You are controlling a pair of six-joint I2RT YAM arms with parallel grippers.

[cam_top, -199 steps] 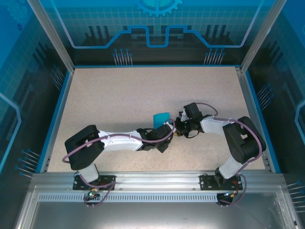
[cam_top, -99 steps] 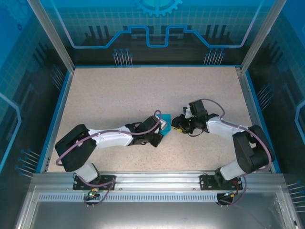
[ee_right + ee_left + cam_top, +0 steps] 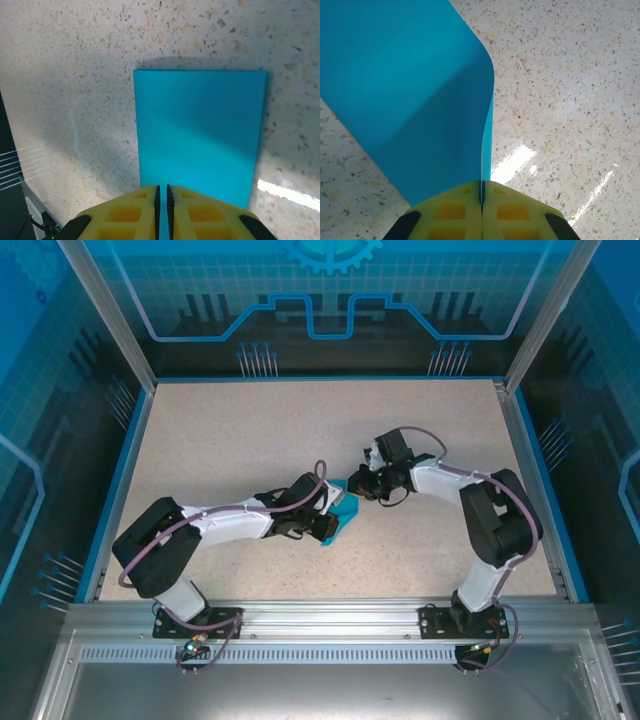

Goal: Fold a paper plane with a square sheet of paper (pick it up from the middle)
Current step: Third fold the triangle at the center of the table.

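The square sheet of paper [image 3: 340,514] is teal-blue and sits mid-table between the two arms. My left gripper [image 3: 325,510] is shut on one edge of it. In the left wrist view the sheet [image 3: 410,90] rises from the closed yellow fingertips [image 3: 482,183] and curls over to the left. My right gripper [image 3: 359,487] meets the sheet's far right corner. In the right wrist view the paper [image 3: 200,135] shows face-on as a flat rectangle under the fingertips [image 3: 162,188]. These stand together with a thin slit, and nothing is pinched.
The speckled beige table [image 3: 250,430] lies open behind and to both sides of the arms. A blue rim [image 3: 130,470] and metal posts border it, with a blue patterned wall [image 3: 330,300] at the back.
The left gripper has turned and taken the sheet by its edge, lifting it off the table. The right gripper opened briefly, narrowed again and shifted up-left to the sheet's corner.
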